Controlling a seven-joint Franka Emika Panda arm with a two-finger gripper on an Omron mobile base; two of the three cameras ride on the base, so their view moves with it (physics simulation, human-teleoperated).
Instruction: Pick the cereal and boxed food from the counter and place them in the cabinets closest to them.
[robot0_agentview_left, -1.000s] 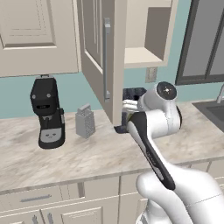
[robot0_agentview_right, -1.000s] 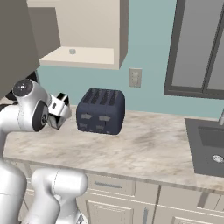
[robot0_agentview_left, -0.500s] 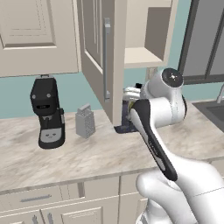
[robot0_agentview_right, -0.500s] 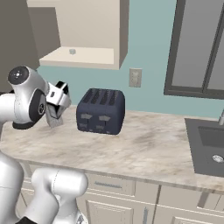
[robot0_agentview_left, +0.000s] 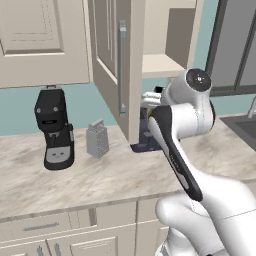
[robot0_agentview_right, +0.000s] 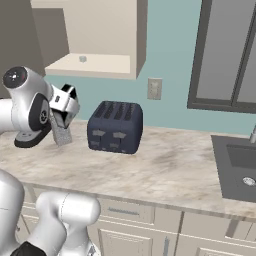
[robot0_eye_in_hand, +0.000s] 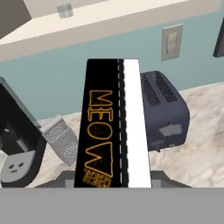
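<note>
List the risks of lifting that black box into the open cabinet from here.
1. The tall black box sticks far out of the shut tool; its top could catch the cabinet shelf edge above it.
2. The open cabinet door hangs close beside the arm, so a swing could strike it.
3. The toaster and grater stand nearby if the box slips.

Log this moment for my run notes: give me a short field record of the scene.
end effector: shut on black box
black box: held off the counter, orange lettering, white stripe
cabinet: open, pale shelf above the box
counter: holds toaster, grater, coffee machine
task state: box not yet on the shelf
</note>
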